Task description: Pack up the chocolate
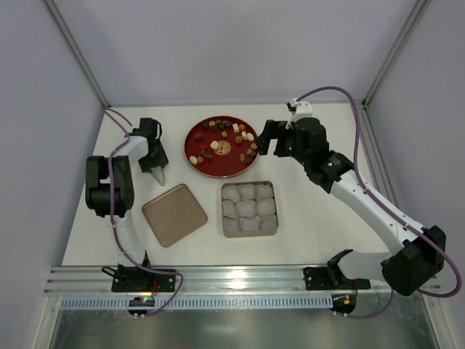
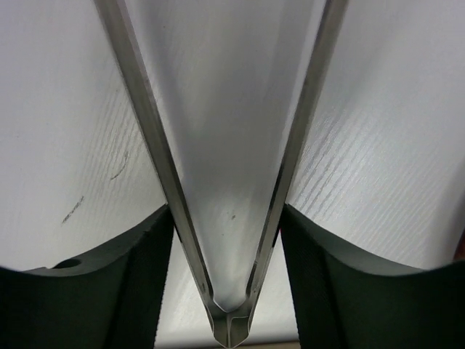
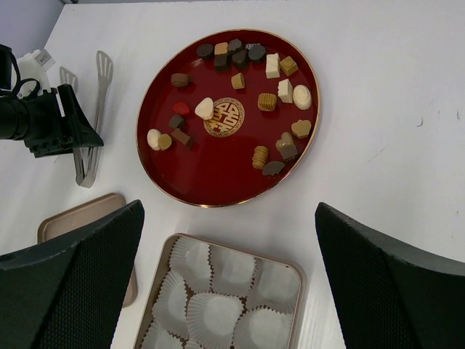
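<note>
The chocolate [image 3: 265, 102], several small dark, tan and cream pieces, lies scattered on a round red plate [image 3: 218, 185], also in the top view [image 1: 232, 134]. A gold box [image 3: 299, 280] of empty white paper cups [image 3: 211, 316] sits just in front of the plate. My right gripper [image 3: 229, 211] is open and empty, held near the plate's right edge. My left gripper [image 2: 225, 211] is open left of the plate. Its jaws straddle metal tongs [image 2: 156, 156] lying on the table, touching them on each side.
The box's gold lid [image 1: 174, 214] lies flat left of the box [image 1: 249, 234]. A flat gold-patterned disc [image 3: 224, 116] sits in the plate's middle. The tongs [image 3: 91, 138] lie left of the plate, spatula ends pointing away. Enclosure walls stand on three sides.
</note>
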### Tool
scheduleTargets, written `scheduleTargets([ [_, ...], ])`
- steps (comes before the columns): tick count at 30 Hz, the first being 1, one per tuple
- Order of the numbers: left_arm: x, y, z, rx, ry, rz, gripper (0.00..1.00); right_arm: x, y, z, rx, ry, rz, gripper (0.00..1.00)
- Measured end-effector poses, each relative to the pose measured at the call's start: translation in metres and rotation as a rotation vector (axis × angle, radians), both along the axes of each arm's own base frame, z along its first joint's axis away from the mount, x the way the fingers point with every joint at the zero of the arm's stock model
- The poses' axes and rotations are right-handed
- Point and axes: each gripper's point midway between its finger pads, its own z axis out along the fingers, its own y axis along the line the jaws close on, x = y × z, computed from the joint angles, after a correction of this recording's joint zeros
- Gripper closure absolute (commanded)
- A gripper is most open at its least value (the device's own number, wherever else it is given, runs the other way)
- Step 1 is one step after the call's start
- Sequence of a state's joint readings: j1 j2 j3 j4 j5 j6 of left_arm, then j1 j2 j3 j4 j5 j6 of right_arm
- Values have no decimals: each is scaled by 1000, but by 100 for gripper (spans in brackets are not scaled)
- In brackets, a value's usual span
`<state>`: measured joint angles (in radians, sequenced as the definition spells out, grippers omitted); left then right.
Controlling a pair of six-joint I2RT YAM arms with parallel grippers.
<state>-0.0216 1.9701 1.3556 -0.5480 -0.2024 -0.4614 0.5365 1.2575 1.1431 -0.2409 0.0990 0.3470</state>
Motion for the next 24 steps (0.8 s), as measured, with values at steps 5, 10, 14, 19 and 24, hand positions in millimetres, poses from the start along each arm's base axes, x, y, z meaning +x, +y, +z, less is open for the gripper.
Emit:
scheduleTargets([
  [5, -2, 0, 0, 7, 10, -3, 56, 0, 0, -1, 0, 2, 2, 0],
  [10, -7, 0, 1, 9, 31, -3, 55, 0, 1, -3, -2, 8, 5, 0],
  [14, -17, 1, 4, 16, 73, -5, 55, 0, 2, -4, -2, 10, 8, 0],
  [19, -25, 1, 30, 34, 66, -21, 54, 1, 3, -6, -4, 14, 10, 0],
  [24, -30, -1, 63, 41, 15, -31, 54, 1, 3, -6, -4, 16, 12, 0],
])
